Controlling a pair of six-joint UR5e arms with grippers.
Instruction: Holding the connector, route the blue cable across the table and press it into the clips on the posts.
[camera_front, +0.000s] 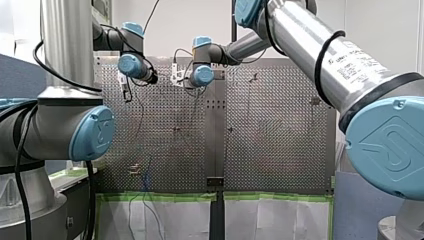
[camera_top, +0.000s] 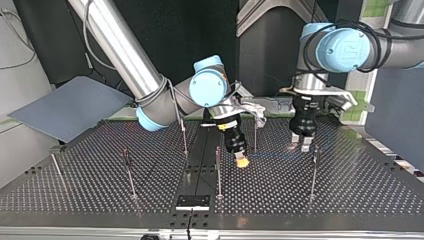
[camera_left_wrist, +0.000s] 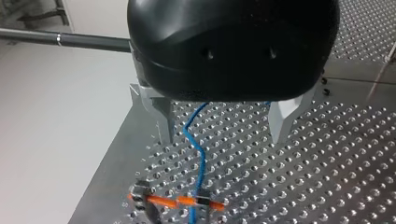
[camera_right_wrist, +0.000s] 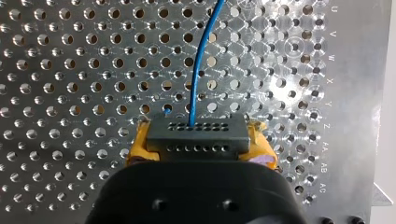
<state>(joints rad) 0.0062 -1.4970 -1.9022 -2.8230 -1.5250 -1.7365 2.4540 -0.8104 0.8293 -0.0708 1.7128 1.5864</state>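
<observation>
light: bright, even
glare: specular spots on silver perforated metal table (camera_right_wrist: 289, 46)
shadow: dark backdrop (camera_top: 200, 30) in top view

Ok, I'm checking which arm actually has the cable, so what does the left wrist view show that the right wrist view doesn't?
Only the left wrist view: my left end effector open, gripping nothing, with the blue cable running between its fingers to an orange clip ahead. Only the right wrist view: my right end effector shut on the grey connector, yellow pads either side. Both: the blue cable over the perforated table.
</observation>
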